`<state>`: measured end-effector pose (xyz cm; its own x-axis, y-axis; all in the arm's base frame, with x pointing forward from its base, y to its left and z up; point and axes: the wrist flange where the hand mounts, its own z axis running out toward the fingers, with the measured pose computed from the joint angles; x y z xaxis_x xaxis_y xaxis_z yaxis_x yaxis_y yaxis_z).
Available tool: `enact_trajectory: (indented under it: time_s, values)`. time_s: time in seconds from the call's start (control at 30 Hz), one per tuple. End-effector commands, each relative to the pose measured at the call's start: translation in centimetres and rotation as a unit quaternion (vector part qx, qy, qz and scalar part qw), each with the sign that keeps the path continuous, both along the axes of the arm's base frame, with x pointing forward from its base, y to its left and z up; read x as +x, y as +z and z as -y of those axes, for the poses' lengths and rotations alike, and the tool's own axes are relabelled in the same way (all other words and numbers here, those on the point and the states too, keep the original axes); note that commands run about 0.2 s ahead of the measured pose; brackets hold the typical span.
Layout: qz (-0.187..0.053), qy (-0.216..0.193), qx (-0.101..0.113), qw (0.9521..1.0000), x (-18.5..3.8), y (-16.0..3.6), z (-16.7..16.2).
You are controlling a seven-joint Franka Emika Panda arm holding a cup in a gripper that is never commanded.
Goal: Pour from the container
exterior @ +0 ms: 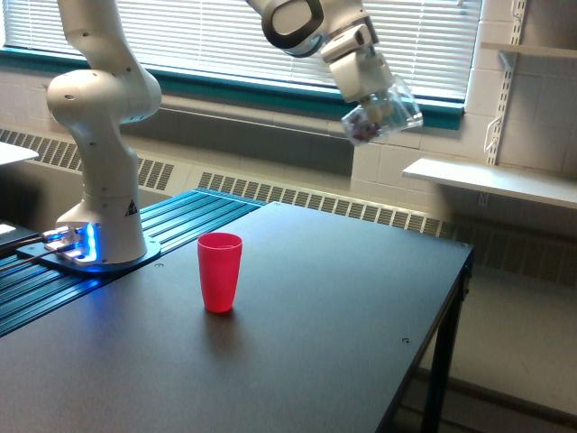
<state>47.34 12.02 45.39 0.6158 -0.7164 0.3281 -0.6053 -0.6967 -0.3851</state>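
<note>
Cup [219, 271] on table [297, 361] — container [382, 115] high above, toward the exterior view's right.

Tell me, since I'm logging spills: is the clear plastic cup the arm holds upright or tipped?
Tipped. The clear plastic cup lies nearly sideways in the tool, small dark-red pieces at its lower end, high above the black table.

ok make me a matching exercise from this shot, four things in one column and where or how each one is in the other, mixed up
Things:
1. clear plastic cup
2. red cup
3. robot base
4. white shelf

Places or states:
A. upright on the dark table, mouth up
B. on the wall at the exterior view's right, beyond the table
C. held tilted in the air by the gripper, small dark-red pieces inside
D. at the exterior view's left, on the ribbed blue surface, with a blue light glowing

Pairs: 1-C, 2-A, 3-D, 4-B
</note>
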Motion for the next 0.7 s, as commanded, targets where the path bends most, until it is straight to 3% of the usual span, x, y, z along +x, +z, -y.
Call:
enact_trajectory:
  time_s: [0.03, 0.1, 0.2, 0.3, 0.47, 0.6, 0.7]
  values:
    - [-0.025, -0.055, 0.038, 0.9975, -1.6, -0.4, -0.4]
    - [-0.028, -0.066, 0.047, 0.9963, -2.1, -0.6, -0.3]
    - [-0.053, -0.084, 0.054, 0.9936, -3.0, -1.3, -0.4]
    - [-0.051, -0.089, 0.056, 0.9931, -3.6, -1.5, -0.6]
    - [-0.084, -0.089, 0.031, 0.9920, -5.0, -2.6, -1.8]
    - [-0.122, -0.108, 0.028, 0.9862, -5.6, -3.3, -2.1]
    - [-0.146, -0.117, 0.008, 0.9823, -6.1, -4.0, -2.0]
